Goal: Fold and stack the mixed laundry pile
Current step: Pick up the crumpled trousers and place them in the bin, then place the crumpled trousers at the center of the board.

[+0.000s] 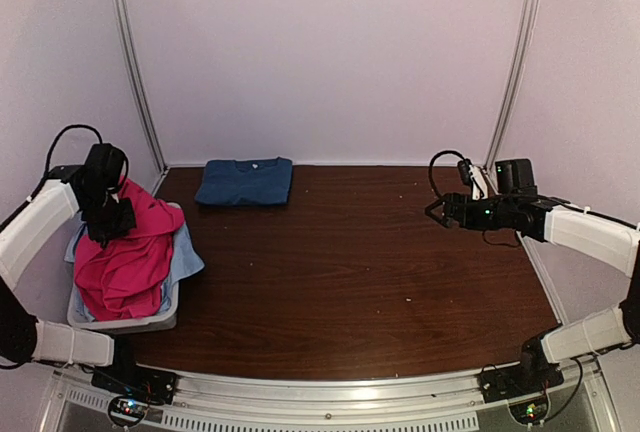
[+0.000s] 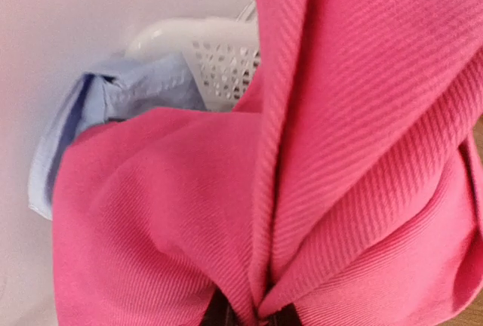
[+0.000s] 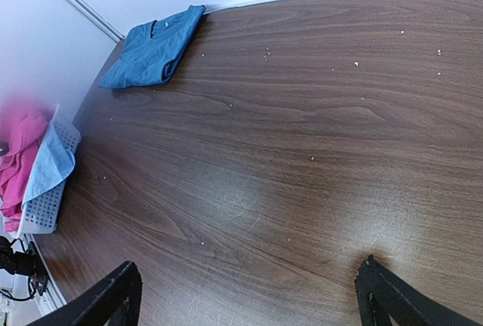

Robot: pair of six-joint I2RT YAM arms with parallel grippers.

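We see the left pincer (image 1: 110, 230) at the left of frame pinching the magenta-pink shirt (image 1: 125, 267), bunched over the white basket (image 1: 150, 320). The light-blue cloth (image 1: 186, 257) drapes over the basket rim. The dark blue T-shirt (image 1: 245, 181) lies folded on the counter (image 1: 360, 272), upper left. The right pincer (image 1: 436, 211) is spread, hovering at right.

You have no text, brand, number or sign that can be read in any view. The folded dark blue T-shirt (image 1: 244, 181) at the back of the brown wooden table (image 1: 380, 272) shows a small pale speck at its collar, too small to make out.
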